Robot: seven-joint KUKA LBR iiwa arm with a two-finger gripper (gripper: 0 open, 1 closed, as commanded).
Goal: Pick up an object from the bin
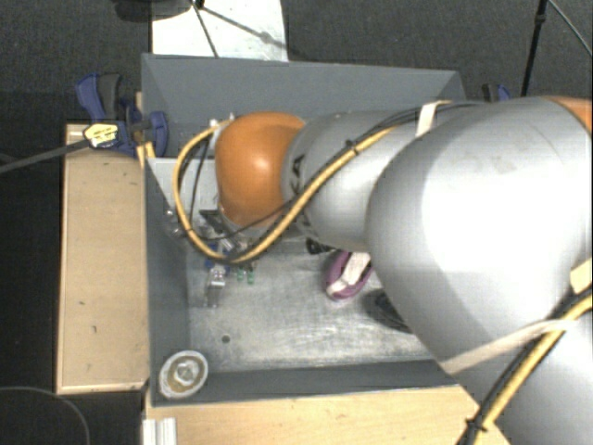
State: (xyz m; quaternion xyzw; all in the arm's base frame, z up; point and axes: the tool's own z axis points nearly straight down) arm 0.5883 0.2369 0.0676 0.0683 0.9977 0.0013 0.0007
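My gripper (216, 286) hangs low over the left part of the bin floor, just under the arm's orange cover. No loose thing is seen in it. A purple and white thing (346, 277) lies on the floor to its right, half hidden by the arm. A dark thing (384, 310) peeks out from under the arm beside it. A round, greyish ring-shaped thing (183, 373) sits in the bin's near left corner, below the gripper.
The big grey arm covers the right half of the bin and hides whatever lies there. The bin's left wall stands close to the gripper. Bare grey floor stretches between the gripper and the purple thing.
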